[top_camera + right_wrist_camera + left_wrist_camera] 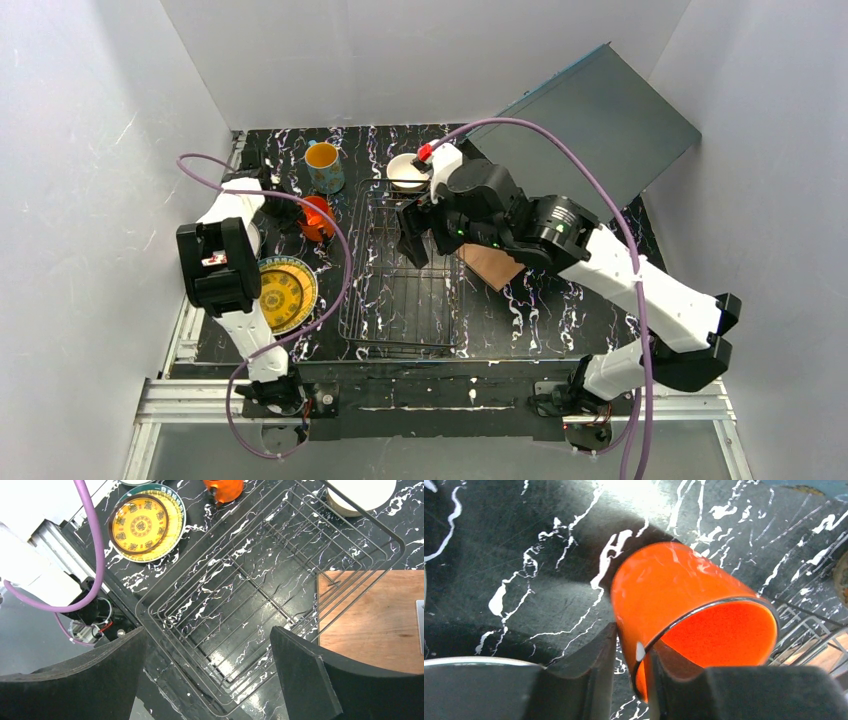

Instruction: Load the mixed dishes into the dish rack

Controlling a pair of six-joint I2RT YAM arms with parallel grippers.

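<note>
Currently: orange mug point(315, 217) on the bench point(560, 310), just beside the dish rack's point(402, 280) far left corner, outside it. Left hand point(630, 642) narrow, astride the mug's rim, one finger inside, one outside; firm grip cannot be told. Right hand point(207, 635) wide, above the rack.

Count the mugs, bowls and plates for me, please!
Mugs: 2, orange mug and blue patterned mug
Bowls: 1, white-and-tan bowl
Plates: 3, two stacked yellow plates and white plate, mostly hidden
Total: 6
</note>
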